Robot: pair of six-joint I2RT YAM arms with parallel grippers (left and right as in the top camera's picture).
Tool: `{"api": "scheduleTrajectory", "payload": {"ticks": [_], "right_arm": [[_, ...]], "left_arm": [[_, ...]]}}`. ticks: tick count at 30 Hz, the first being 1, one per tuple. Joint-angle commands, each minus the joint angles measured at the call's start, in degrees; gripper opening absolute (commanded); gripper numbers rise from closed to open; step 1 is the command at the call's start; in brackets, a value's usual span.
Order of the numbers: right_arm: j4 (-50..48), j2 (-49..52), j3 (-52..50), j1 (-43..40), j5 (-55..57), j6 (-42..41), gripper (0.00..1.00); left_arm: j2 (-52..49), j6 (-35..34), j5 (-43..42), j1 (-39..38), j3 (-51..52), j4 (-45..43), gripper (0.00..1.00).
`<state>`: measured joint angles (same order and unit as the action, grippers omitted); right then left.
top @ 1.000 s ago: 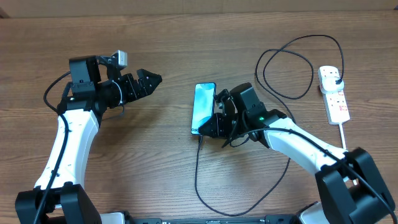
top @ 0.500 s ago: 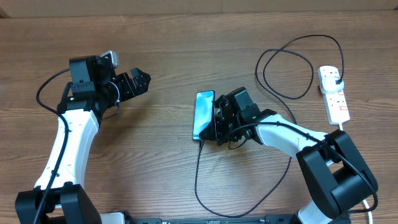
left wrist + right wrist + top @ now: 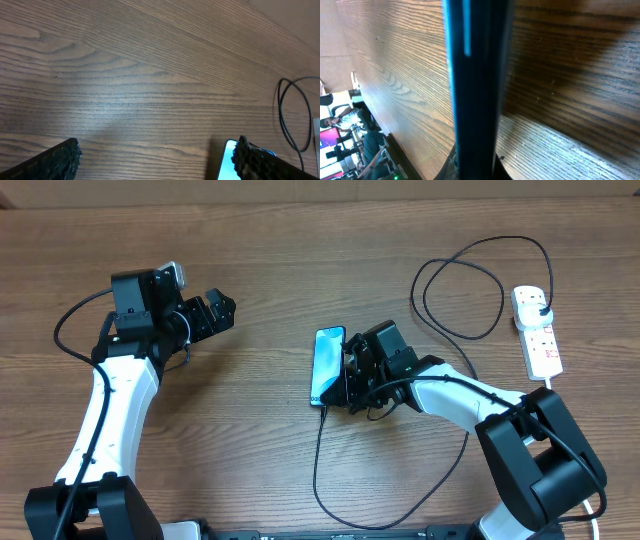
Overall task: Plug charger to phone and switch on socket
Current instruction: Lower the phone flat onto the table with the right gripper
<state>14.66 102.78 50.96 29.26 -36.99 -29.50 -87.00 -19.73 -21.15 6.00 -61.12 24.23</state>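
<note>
Overhead, the charger [image 3: 316, 460] is plugged into the socket [image 3: 541, 345], reaching the phone [image 3: 327, 365].

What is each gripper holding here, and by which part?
The right gripper looks shut on the phone, pinching the long edge nearest it, toward the lower end. The left gripper is open and holds nothing.

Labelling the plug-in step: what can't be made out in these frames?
Overhead: charger tip at the phone too small, tucked by the right gripper; seated or not, unclear.
Overhead: right gripper's fingers covered by its own wrist.
Right wrist: the blurred phone edge fills the frame.
Overhead: socket switches too small to read.
Left wrist: phone cut off by the bottom edge.
</note>
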Motion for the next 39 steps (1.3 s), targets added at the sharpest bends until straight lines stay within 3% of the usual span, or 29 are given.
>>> {"api": "scheduleTrajectory", "payload": {"ticks": [1, 39], "right_arm": [[-0.4, -0.3, 0.0, 0.0, -0.3, 1.3, 0.04], [-1.0, 0.5, 0.0, 3.3, -2.0, -3.7, 0.05]], "left_arm": [[0.9, 0.0, 0.8, 0.0, -0.2, -0.1, 1.00], [0.9, 0.0, 0.8, 0.0, -0.2, -0.1, 0.99]]}}
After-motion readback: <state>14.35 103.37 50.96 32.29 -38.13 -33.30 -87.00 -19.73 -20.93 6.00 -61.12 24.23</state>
